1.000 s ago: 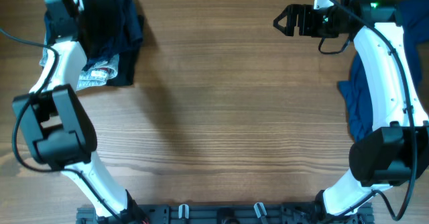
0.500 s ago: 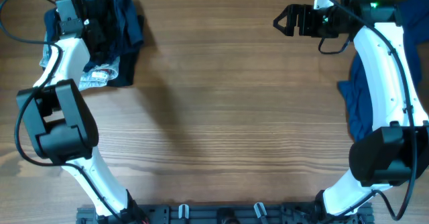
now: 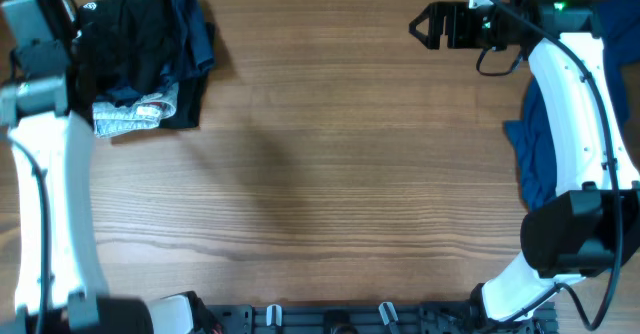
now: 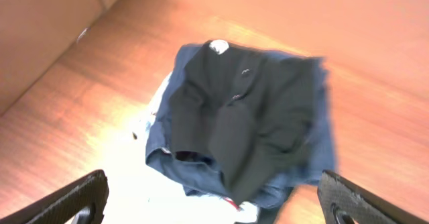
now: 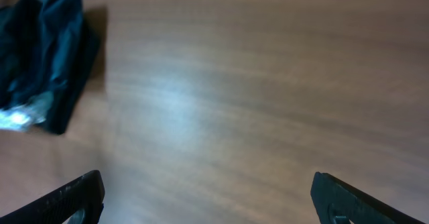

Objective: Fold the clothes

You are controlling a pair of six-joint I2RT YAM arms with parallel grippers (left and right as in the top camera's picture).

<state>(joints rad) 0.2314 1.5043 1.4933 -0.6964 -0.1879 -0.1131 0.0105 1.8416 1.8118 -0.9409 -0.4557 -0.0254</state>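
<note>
Left gripper (image 4: 213,205) hangs above the pile, jaws spread wide with nothing between them; right gripper (image 3: 424,26) is likewise wide open and empty, over the table (image 3: 340,174) at its far right, well apart from the clothes; the black shirt (image 3: 135,44) lies bunched on a navy garment (image 3: 198,44) and pale denim (image 3: 135,114) at the table's far left corner; in the left wrist view its long axis runs from the white logo (image 4: 218,46) end toward the camera.

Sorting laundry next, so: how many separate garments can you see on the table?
5: black shirt atop a navy garment, pale denim and another black garment top-left; blue garment at right. More may be hidden.
</note>
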